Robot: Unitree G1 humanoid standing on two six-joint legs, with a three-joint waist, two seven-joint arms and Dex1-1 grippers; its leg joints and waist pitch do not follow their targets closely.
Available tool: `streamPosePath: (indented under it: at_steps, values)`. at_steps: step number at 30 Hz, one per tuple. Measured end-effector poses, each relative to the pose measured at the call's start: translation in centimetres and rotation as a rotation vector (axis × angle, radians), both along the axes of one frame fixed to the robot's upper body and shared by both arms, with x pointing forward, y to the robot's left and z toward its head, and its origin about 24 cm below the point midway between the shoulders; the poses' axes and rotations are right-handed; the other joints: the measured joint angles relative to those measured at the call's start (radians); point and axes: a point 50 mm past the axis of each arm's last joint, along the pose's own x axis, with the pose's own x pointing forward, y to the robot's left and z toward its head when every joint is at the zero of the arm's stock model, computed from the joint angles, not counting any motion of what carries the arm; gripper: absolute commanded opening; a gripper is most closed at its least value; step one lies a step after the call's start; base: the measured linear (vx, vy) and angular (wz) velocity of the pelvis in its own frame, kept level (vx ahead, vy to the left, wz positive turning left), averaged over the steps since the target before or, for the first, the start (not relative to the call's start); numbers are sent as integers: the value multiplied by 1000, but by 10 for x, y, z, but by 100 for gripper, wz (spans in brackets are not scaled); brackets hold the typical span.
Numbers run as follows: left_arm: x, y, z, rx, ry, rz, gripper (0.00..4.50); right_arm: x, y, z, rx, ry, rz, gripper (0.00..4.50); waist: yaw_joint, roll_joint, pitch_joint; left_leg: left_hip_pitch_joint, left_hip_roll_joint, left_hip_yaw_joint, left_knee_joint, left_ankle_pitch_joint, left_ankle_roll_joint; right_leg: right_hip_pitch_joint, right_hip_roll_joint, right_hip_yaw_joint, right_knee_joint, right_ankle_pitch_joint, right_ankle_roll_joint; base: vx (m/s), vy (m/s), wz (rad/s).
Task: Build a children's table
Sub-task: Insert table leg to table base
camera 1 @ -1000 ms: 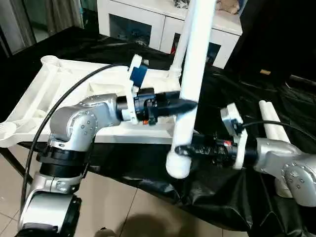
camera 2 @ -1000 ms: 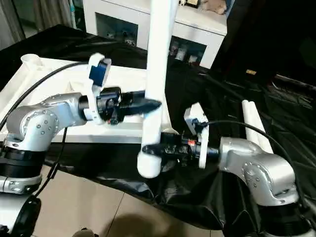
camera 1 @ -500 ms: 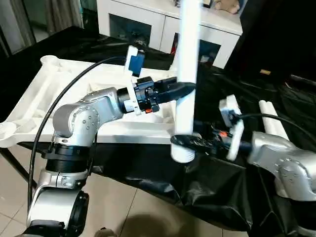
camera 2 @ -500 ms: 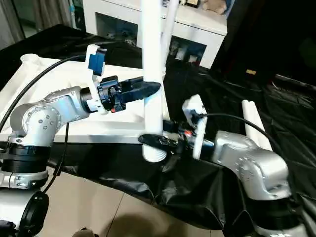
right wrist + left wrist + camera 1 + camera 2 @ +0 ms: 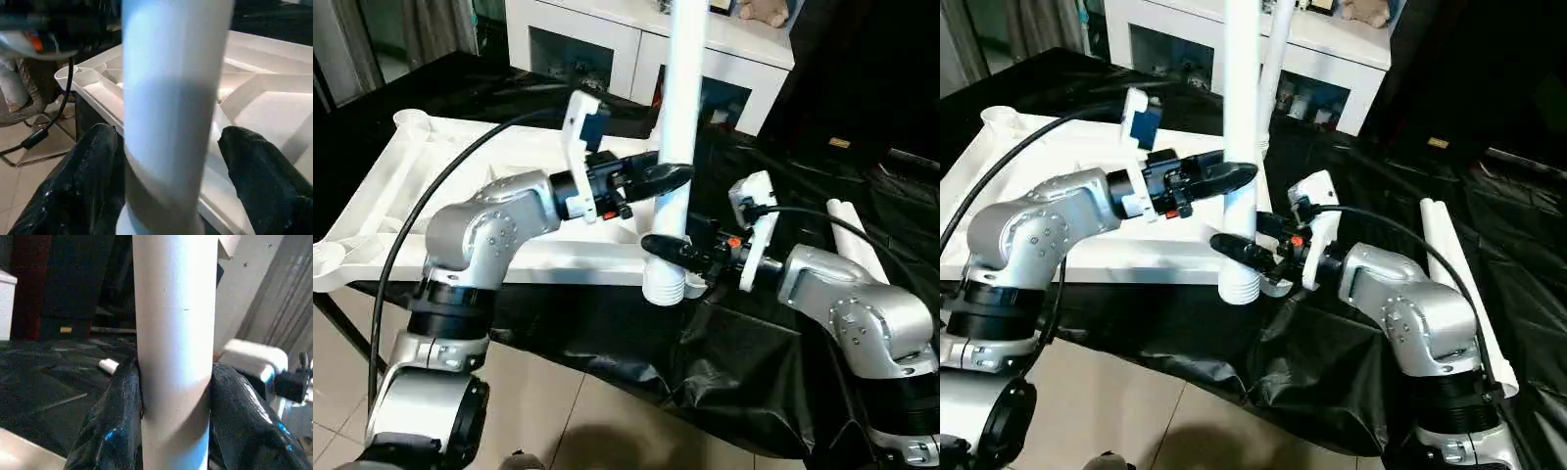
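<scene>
Here the left gripper (image 5: 677, 176) clamps the upright leg (image 5: 677, 127), right gripper (image 5: 658, 245) loose around it, tabletop (image 5: 411, 186) behind.

- Your left gripper (image 5: 674, 176) closes on the upright leg (image 5: 680, 117) from the left, its fingers (image 5: 115, 431) against both sides.
- Your right gripper (image 5: 658, 247) sits lower on that leg, fingers (image 5: 95, 171) spread either side of it without pressing.
- Behind and left of both claws lies the tabletop (image 5: 431, 186), underside up.
- Right of your right arm, two more legs (image 5: 852, 235) lie on the cloth (image 5: 734, 362).
- The cabinet (image 5: 607, 39) stands beyond everything.
</scene>
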Motion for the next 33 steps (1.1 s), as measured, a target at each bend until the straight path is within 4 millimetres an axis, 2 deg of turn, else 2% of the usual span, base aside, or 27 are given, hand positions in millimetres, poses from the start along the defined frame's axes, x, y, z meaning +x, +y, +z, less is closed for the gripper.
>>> streamPosePath:
  at_steps: [4,18,25,28,33]
  values:
    - [1,-1,1,8,-20,7,182,-1,7,-2,4,-1,22,365,-1,0,0,0,0,0,0,0,0,0,0,0,0,0,0,0,0,0]
    - [0,-2,-1,74,-62,-12,182,-1,8,-5,-30,-6,16,365,0,0,0,0,0,0,0,0,0,0,0,0,0,0,0,0,0,0]
    - [0,-3,-1,83,-76,-29,182,0,7,-8,-28,10,22,285,0,-1,0,0,0,0,0,0,0,0,0,0,0,0,0,0,0,0]
    - [-1,-3,-1,83,-77,-30,182,1,7,-10,-29,20,23,273,0,-1,-1,0,0,0,0,0,0,0,0,0,0,0,0,0,0,0]
    - [-1,-3,-1,80,-78,-40,182,2,7,-15,-26,43,19,230,0,-2,-1,0,0,0,0,0,0,0,0,0,0,0,0,0,0,0]
